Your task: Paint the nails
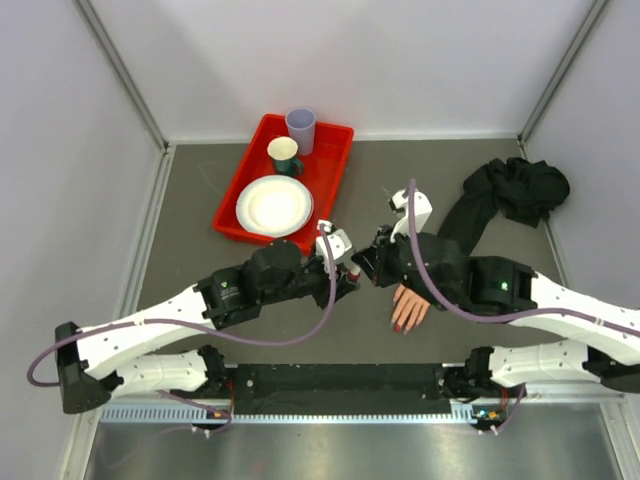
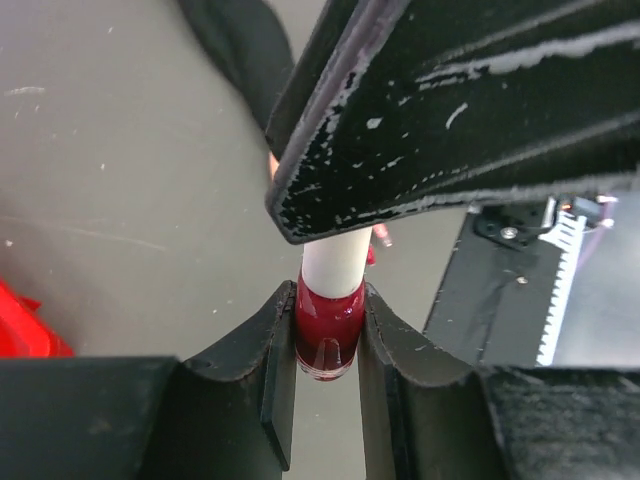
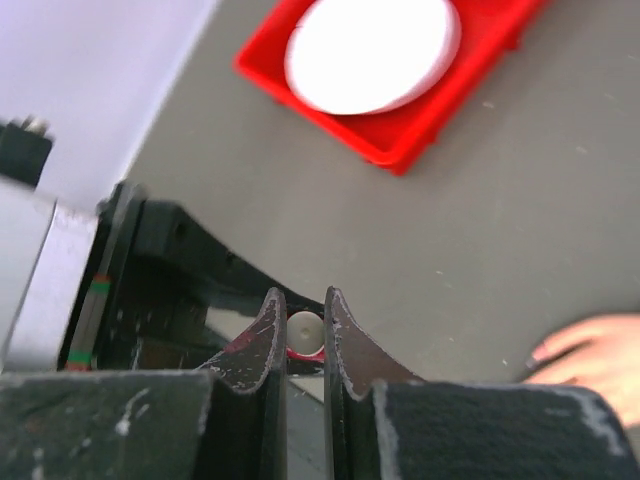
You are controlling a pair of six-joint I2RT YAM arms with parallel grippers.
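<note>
My left gripper (image 2: 328, 300) is shut on a small bottle of dark red polish (image 2: 328, 328) with a white cap (image 2: 332, 265), held above the table. My right gripper (image 3: 304, 300) is closed around that white cap (image 3: 305, 328); its black finger (image 2: 450, 110) covers the cap's upper end in the left wrist view. In the top view both grippers meet at mid-table (image 1: 358, 270). The skin-coloured mannequin hand (image 1: 410, 305) lies just right of them, partly under my right arm, its red nails (image 1: 400, 324) pointing toward the near edge. The hand (image 3: 590, 350) also shows in the right wrist view.
A red tray (image 1: 335, 165) at the back left holds a white plate (image 1: 274, 205), a green cup (image 1: 283, 153) and a lilac cup (image 1: 301, 128). The black sleeve (image 1: 470, 215) runs to a bunched black cloth (image 1: 515, 188) at the back right. Walls stand on both sides.
</note>
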